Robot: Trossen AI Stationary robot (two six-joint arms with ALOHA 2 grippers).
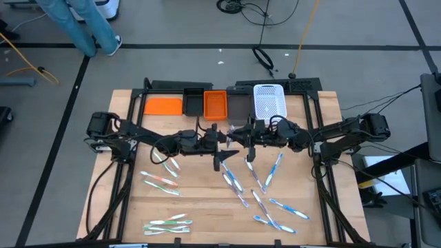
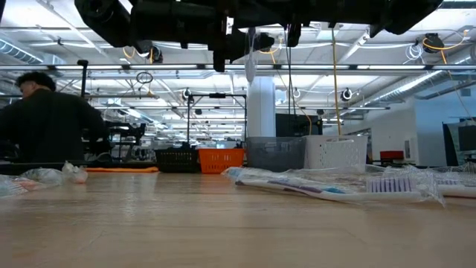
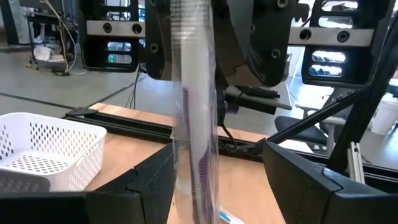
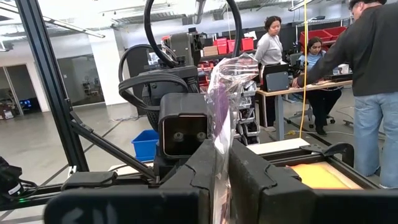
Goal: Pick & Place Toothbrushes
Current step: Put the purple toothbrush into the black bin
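Note:
A toothbrush (image 3: 196, 124) in a clear wrapper with purple accents stands upright high above the table's middle, with my right gripper (image 4: 222, 163) shut on it. My left gripper (image 3: 217, 174) faces it from the table's left and is open, one finger on each side of the toothbrush's lower stretch. In the high view the two grippers, left (image 1: 222, 140) and right (image 1: 241, 138), meet over the middle. In the low view the toothbrush (image 2: 251, 56) hangs from the arms at the top. Several more wrapped toothbrushes (image 1: 265, 186) lie flat on the wooden table (image 1: 200, 189). My right gripper pinches the wrapped toothbrush between its two fingers, which come level from the table's right and lie across it. The wrapper's crumpled end (image 4: 225, 87) sticks up above the fingers. The rest hangs below them, upright and clear of the table. My left gripper: I cannot tell whether one finger (image 3: 149, 180) touches the wrapper.
At the far edge stand an orange tray (image 1: 163, 105), an orange bin (image 1: 214, 103), a grey bin (image 1: 238, 105) and a white perforated bin (image 1: 269, 100). More toothbrushes lie at the left (image 1: 162, 180) and near left (image 1: 169, 224). People show in the room beyond the table.

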